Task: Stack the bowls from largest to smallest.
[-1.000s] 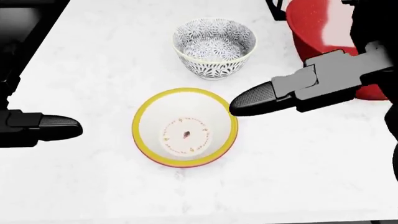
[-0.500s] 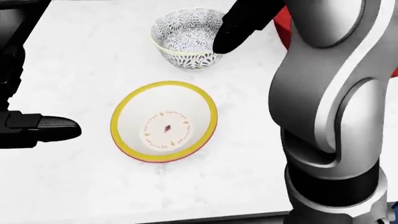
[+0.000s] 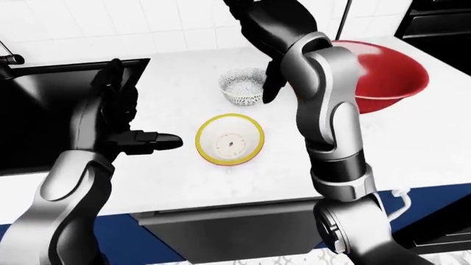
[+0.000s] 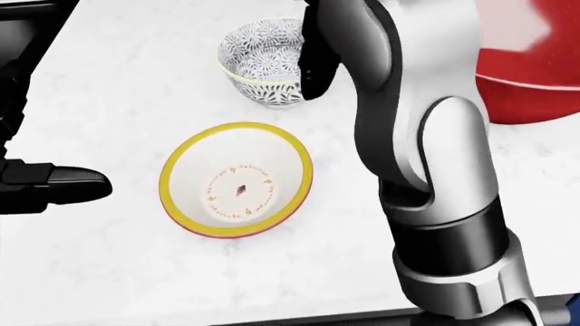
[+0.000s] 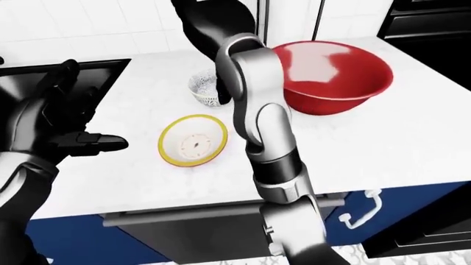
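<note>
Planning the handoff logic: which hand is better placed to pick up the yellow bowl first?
Left. The left hand hovers open just left of the yellow bowl, nothing between them. The right hand is up by the patterned bowl, its arm arching over the counter, so it would likely have to come back.

White marble counter (image 3: 412,138), black sink (image 3: 44,105) at left, white tiled wall (image 3: 110,27), blue cabinet fronts (image 5: 412,204)

- My right hand (image 5: 221,66) hangs over the patterned bowl (image 5: 201,88), fingers spread.
- Yellow-rimmed bowl (image 5: 194,141) sits alone on the white counter (image 5: 368,143).
- Big red bowl (image 5: 333,74) at right.
- My left hand (image 5: 70,132) hovers open.
</note>
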Motion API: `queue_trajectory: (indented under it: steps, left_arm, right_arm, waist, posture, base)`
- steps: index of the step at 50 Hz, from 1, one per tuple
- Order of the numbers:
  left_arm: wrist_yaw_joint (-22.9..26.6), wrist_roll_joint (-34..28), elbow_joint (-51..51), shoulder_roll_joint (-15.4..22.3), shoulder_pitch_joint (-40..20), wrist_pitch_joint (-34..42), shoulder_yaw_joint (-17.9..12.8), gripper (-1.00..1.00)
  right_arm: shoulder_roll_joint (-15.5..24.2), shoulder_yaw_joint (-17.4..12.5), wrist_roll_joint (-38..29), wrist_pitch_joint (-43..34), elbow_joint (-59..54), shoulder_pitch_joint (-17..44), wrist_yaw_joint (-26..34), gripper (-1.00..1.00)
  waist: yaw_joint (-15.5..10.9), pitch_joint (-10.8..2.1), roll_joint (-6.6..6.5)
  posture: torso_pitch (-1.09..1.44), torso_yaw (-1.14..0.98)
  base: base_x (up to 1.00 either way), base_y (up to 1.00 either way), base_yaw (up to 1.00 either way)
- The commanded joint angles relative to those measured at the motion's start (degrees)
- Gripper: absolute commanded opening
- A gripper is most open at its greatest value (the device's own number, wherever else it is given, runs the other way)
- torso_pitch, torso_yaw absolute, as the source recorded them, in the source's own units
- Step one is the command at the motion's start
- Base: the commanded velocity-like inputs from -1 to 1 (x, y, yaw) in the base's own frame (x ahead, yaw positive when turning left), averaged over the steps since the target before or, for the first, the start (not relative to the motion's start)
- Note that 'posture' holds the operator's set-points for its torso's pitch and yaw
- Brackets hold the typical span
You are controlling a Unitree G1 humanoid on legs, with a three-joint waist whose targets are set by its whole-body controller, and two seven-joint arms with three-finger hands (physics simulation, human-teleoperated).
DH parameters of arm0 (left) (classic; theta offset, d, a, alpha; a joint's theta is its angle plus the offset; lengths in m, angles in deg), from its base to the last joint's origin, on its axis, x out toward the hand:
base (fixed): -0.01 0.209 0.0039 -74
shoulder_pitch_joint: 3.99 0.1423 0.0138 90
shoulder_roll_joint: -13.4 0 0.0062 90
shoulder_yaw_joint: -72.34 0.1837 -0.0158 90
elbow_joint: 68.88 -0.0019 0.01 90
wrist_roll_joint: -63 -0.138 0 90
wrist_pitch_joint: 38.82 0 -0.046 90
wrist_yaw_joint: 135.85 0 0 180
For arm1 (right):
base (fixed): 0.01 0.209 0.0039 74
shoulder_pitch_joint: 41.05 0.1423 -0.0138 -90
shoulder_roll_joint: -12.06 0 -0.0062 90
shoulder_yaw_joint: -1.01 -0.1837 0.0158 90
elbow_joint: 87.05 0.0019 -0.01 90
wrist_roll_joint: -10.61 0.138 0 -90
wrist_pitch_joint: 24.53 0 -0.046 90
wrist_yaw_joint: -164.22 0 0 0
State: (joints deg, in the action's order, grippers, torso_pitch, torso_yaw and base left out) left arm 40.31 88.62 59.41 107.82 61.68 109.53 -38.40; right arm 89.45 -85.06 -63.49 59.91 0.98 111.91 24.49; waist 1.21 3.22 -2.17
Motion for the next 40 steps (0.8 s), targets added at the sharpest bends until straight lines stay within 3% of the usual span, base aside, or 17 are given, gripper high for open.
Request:
queue_trajectory:
  steps: [1,18,40]
  left_arm:
    - [-0.08,0.10,1.68,0.81,-1.43,-1.65,-0.83,1.00]
    - [0.52,-0.49,0.28,1.05,-1.19,-3.00,-0.58,1.00]
    - [1.66,-1.25,-0.64,1.04,-0.23,-4.36,-1.04,1.00]
  right_arm:
    - [0.12,-0.07,-0.67,2.37,1.23,1.67,-1.81,1.00]
    - [1.31,-0.50,-2.43,8.40,-7.38,-0.77,-7.63,0.99]
    - [1.76,0.19,-5.96,11.35,-25.10,1.63,-19.19,0.58]
  waist:
    - [-0.03,-1.55,-0.26]
    - [-0.21,-1.89,-0.06]
    - [-0.50,-2.44,0.05]
  posture:
    - [0.00,0.00]
    - [0.00,0.00]
    - [0.00,0.00]
  base:
    - [0.00,0.00,0.00]
    - [0.00,0.00,0.00]
    - [0.00,0.00,0.00]
